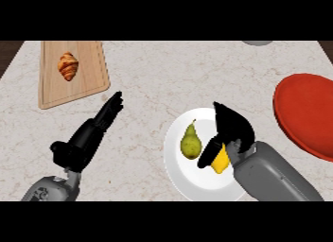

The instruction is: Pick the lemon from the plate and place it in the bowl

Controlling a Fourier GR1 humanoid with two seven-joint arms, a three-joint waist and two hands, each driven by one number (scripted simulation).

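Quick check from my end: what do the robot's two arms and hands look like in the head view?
Both forearms are grey and rounded, entering from the lower edge. The right forearm is a smooth, thick grey cylinder; the left forearm shows lighter mottled patches on its casing. Each ends in a black hand: the left hand and the right hand. No cables show.

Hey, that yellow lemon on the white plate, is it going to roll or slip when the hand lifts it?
The yellow lemon looks rounded and smooth, so it could probably roll on the flat white plate if nudged. The right hand curls over it, which likely steadies it. The green pear lies close beside it, so a sideways slip might bump it.
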